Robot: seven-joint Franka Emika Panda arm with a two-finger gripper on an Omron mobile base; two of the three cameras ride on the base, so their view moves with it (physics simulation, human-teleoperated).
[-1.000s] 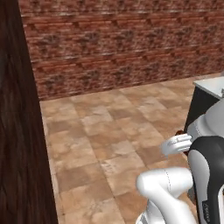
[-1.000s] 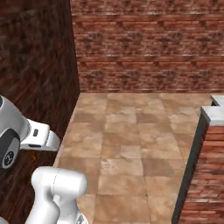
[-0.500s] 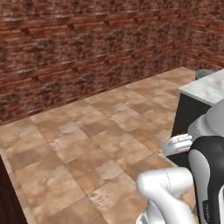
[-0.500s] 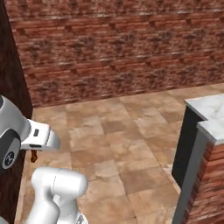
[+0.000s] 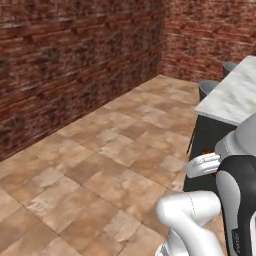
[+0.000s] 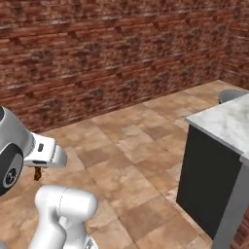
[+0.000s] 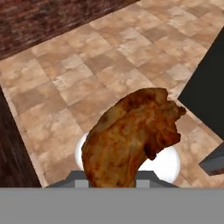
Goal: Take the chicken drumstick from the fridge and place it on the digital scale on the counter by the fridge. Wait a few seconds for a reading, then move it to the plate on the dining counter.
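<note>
Brick wall (image 6: 121,53) is set behind the tiled floor (image 6: 136,146) | dining counter (image 6: 221,126) is placed at right on the floor, a stool (image 5: 210,89) just behind it | drumstick (image 7: 131,135) is seen above the floor, left of the counter base.

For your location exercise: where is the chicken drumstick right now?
In the hand view, the chicken drumstick sits low and central, held in the gripper above the tiled floor.

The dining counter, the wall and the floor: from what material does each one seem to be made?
The dining counter looks like polished white marble with faint grey veins on a dark plain base. The wall appears to be rough red-brown brick with mortar lines. The floor seems to be matte mottled brown stone tile, judging by its square joints.
</note>
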